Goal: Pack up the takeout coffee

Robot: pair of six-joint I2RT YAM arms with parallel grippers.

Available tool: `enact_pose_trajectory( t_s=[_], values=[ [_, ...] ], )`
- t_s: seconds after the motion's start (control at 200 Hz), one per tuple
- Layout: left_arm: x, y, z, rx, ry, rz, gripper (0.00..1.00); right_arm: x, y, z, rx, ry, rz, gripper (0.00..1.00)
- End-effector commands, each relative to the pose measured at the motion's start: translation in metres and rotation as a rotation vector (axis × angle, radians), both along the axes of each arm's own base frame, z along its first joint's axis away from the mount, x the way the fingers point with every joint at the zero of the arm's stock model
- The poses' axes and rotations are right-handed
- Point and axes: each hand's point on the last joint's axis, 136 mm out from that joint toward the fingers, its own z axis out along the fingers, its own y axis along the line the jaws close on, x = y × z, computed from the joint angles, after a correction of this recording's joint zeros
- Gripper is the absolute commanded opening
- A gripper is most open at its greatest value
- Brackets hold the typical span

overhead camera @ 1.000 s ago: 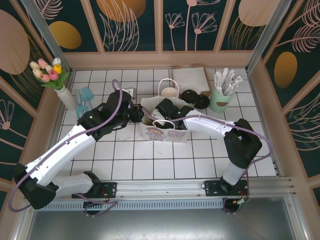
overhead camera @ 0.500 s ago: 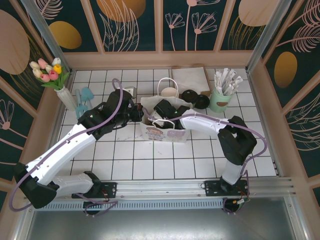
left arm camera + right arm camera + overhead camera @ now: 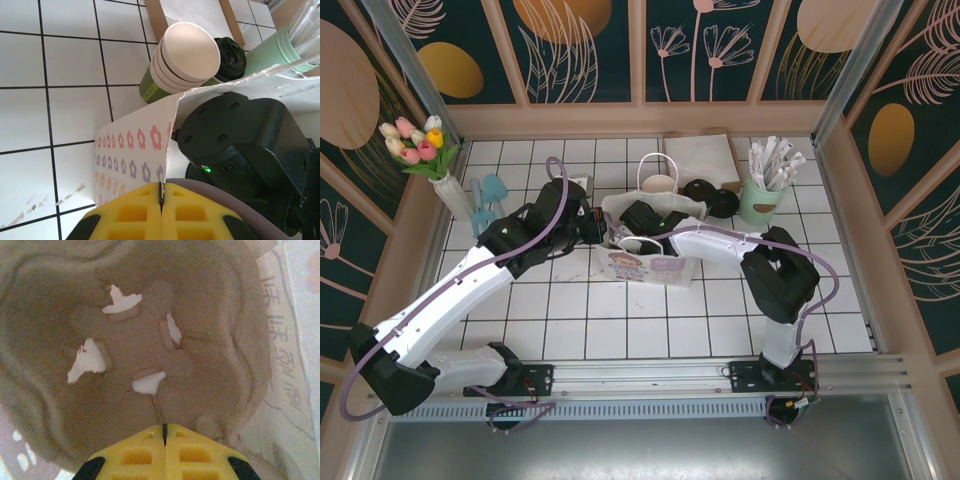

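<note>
the left end effector [image 3: 161,194] is closed on the rim of the paper bag [image 3: 650,265]; the flower-printed edge is pinched between its yellow pads, so the mouth is held open. the right end effector [image 3: 164,432] is closed on nothing and is found inside the bag, pointed at a brown molded cup carrier. the takeout coffee [image 3: 700,192], which appears to be a dark green cup under a black lid, is stood upright on the counter [image 3: 620,320] just behind the bag, beside a stack of open cups [image 3: 185,55]. from the right end effector it lies toward the far side of the counter and slightly to the right, its long axis vertical. the right arm is judged the nearer and the free one. the bag's rear wall is set between them, so a lift out of the bag is called for first.
</note>
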Motion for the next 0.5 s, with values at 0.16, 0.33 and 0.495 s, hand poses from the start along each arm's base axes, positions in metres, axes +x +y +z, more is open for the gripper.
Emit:
enact_pose_trajectory(
  t_s=[0.16, 0.33, 0.495],
  values=[
    [-0.002, -0.009, 0.019, -0.043, -0.045, -0.041, 0.0, -0.014, 0.0, 0.006, -0.05, 0.02, 0.047, 0.0],
    [0.0, -0.008, 0.018, -0.033, -0.049, -0.036, 0.0, -0.021, 0.006, 0.018, 0.017, 0.035, 0.054, 0.0],
    [0.0, -0.008, 0.018, -0.03, -0.049, -0.038, 0.0, -0.012, -0.023, -0.02, -0.148, -0.016, -0.028, 0.0]
  ],
)
